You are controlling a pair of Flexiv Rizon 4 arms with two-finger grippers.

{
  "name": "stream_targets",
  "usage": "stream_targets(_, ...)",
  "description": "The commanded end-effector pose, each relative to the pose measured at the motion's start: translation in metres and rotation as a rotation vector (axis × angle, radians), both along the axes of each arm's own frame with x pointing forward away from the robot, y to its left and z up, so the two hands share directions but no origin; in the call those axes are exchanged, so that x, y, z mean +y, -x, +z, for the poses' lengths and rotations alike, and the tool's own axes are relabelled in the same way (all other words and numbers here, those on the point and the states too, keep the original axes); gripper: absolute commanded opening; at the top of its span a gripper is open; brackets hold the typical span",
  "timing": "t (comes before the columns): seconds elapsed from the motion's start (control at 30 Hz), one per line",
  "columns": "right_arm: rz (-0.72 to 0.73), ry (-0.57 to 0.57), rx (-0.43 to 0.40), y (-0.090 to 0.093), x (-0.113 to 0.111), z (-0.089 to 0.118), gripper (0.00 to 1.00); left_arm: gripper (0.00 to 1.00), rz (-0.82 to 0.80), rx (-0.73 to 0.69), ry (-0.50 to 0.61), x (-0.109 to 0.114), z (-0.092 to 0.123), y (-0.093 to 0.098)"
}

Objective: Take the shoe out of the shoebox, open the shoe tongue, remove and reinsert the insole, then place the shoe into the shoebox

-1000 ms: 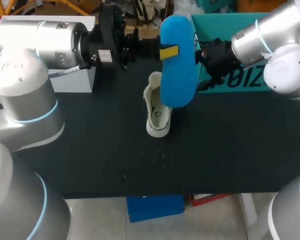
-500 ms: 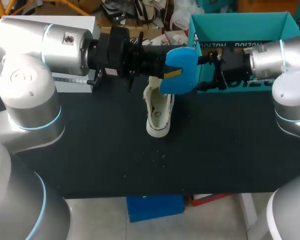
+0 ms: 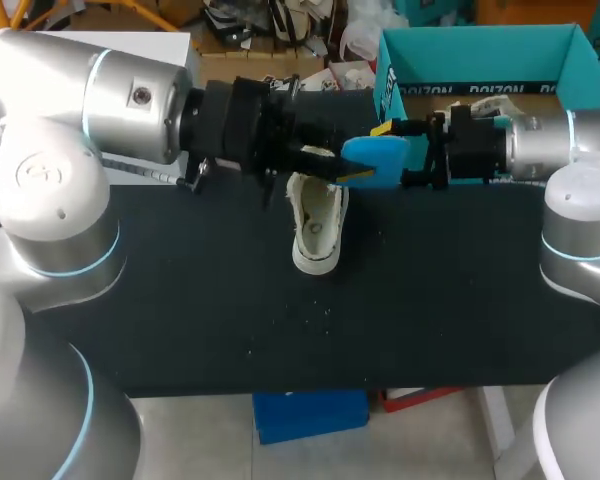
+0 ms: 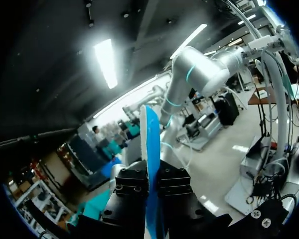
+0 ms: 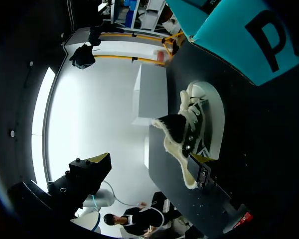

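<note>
The blue insole (image 3: 378, 160) is out of the shoe and in the air above the far middle of the surface (image 3: 180, 300), clamped flat-side to flat-side in the left pincer (image 3: 332, 168). In the left wrist view it shows edge-on, squeezed between both black fingers. The right pincer (image 3: 405, 150) hangs just beside the insole's other end with its fingers spread wide. Its own wrist view shows nothing between them, so it appears to hold nothing. The pale shoe (image 3: 317, 225) stands on its sole below the insole, toe toward the far edge and its mouth open up toward the near edge. The teal shoebox (image 3: 480, 60) sits at the far right corner, well apart from the shoe. The step in hand looks to be putting the insole back. To do that well, the left arm should tip the insole's front end down into the mouth, in line with the shoe's length, and slide it toward the toe at a shallow angle so it does not buckle. The free right pincer would best steady the shoe or hold back the tongue, since a light shoe will likely skid when pushed. The surface is black, with a few pale specks toward its near middle.
</note>
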State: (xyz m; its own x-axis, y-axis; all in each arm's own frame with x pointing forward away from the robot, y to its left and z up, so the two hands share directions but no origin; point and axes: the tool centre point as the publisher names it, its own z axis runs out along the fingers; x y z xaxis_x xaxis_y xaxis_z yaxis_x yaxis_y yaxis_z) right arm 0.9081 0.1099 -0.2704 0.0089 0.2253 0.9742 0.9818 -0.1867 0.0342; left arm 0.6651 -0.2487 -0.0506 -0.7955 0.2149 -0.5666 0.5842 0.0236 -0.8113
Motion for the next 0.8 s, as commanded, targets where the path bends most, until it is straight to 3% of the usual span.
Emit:
stream_targets(0.03,-0.002,0.001,0.000,-0.001,0.002,0.000,1.00,0.00,0.089,-0.273,0.099,0.037,-0.045,0.037)
stream_targets(0.2,-0.002,0.001,0.000,-0.001,0.002,0.000,1.00,0.00,0.064,-0.303,0.069,0.047,-0.091,0.055)
stream_targets(0.77,-0.002,0.001,0.000,-0.001,0.002,0.000,1.00,0.00,0.064,-0.303,0.069,0.047,-0.091,0.055)
stream_targets(0.8,-0.002,0.001,0.000,-0.001,0.002,0.000,1.00,0.00,0.057,-0.370,0.095,0.044,-0.090,0.059)
